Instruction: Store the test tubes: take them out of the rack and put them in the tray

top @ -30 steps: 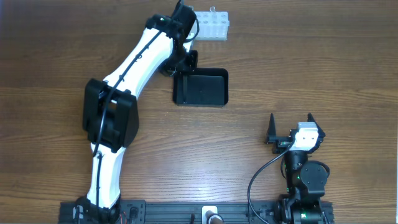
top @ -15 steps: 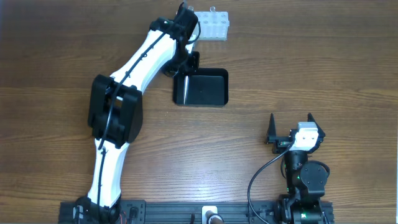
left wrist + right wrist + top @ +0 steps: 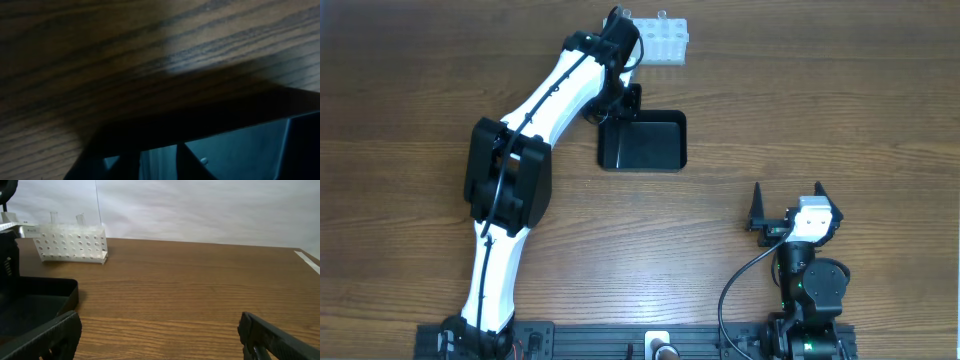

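The white test tube rack stands at the table's far side with two clear test tubes upright in it; in the right wrist view the rack and its tubes are far off. In front of the rack lies the black tray. My left gripper is low over the tray's far left corner. The left wrist view looks past the tray's dark rim onto its bluish floor. My right gripper is open and empty near its base, well clear of the tray.
The left arm slants across the table from its base at the bottom left up to the tray. Bare wooden table surrounds the rack and tray.
The left arm's elbow swung a little to the right and the gripper settled at the tray's corner. A thin pale streak seen in the tray's left part half a second ago has gone. The right arm is still.
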